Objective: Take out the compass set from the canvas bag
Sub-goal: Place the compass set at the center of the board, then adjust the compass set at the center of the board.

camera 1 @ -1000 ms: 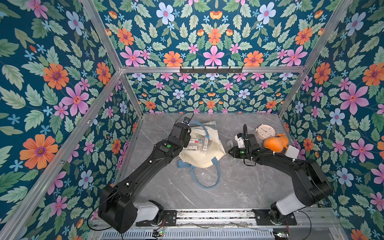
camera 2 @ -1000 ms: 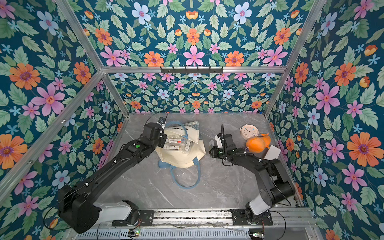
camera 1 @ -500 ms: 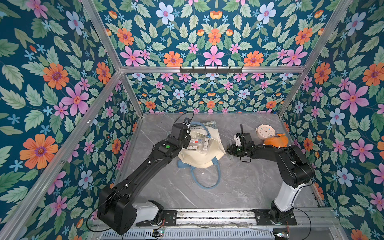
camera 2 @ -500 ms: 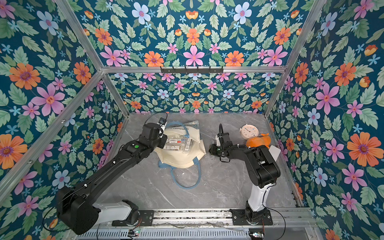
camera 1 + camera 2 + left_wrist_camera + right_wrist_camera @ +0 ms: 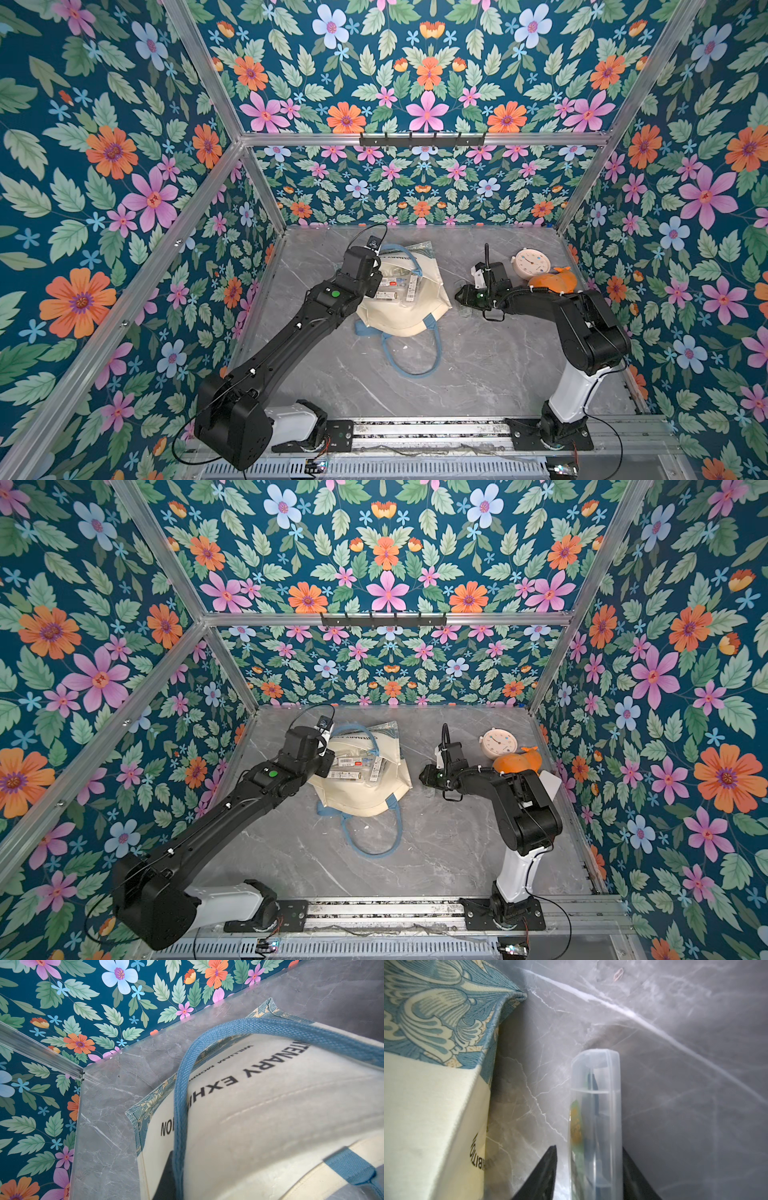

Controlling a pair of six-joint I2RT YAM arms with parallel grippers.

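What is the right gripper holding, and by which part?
Right gripper holds nothing; open jaws flank the clear compass case, with a gap on one side.

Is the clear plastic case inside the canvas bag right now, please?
No, the clear plastic case sits on the table beside the canvas bag, outside it.

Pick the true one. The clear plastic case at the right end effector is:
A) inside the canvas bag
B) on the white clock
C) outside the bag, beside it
C: the clear plastic case shows against the grey table beside the canvas bag, at the right end effector.
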